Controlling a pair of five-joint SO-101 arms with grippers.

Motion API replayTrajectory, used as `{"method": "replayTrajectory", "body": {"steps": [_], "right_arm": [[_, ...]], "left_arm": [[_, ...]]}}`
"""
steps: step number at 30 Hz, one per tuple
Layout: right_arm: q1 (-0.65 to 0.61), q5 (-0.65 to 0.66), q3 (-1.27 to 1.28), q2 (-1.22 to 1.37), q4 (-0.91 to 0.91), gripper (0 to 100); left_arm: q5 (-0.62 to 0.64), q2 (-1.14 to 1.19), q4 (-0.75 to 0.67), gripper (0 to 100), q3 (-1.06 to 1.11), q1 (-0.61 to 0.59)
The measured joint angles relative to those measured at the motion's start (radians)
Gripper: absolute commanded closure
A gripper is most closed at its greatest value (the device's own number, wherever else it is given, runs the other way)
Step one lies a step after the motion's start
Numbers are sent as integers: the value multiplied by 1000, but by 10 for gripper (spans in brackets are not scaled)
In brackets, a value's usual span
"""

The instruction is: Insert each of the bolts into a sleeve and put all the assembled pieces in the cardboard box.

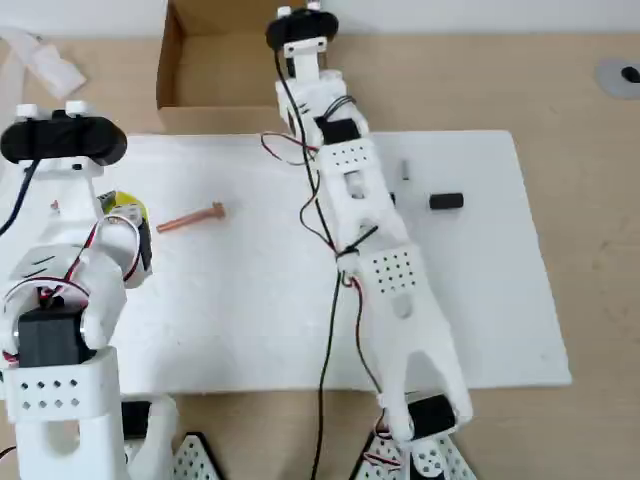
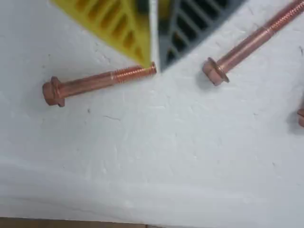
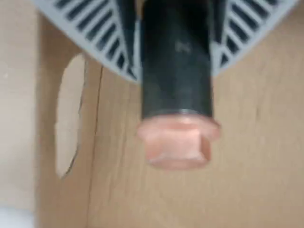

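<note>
My right gripper (image 3: 175, 66) is shut on a black sleeve (image 3: 176, 61) with a copper bolt head (image 3: 178, 142) sticking out of its end. It hangs over the floor of the cardboard box (image 3: 256, 161). In the high view that arm stretches to the box (image 1: 170, 70) at the back. My left gripper (image 2: 154, 64), one yellow and one grey finger, is shut with nothing in it. Its tips hover above the white board at the threaded end of a loose bolt (image 2: 95, 81). A second bolt (image 2: 251, 42) lies beside it. One bolt (image 1: 190, 218) lies by the left gripper (image 1: 125, 210).
A spare black sleeve (image 1: 446, 201) and a small grey piece (image 1: 405, 172) lie on the white foam board (image 1: 250, 310) beyond the right arm. A third bolt head (image 2: 300, 116) peeks in at the edge of the left wrist view. The box wall has an oval hole (image 3: 71, 114).
</note>
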Motion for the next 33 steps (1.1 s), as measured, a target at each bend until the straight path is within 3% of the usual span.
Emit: {"method": "replayTrajectory", "body": {"steps": [7,10,13,17,24,27,33], "right_arm": [[0,2,-129,55,89,715],[-3,2,-166,54,121,701],[-2,3,-203,54,161,701],[-2,3,-281,54,239,701],[-2,3,-325,52,402,701],[-2,3,-325,8,479,701],[-2,3,-325,-163,709,701]], "left_arm": [[0,0,44,993,0,0],[0,6,55,978,0,0],[17,6,58,896,0,-8],[40,9,58,881,0,-87],[-192,127,58,879,0,-258],[-301,273,58,879,-35,-302],[-370,664,167,881,-281,-361]]}}
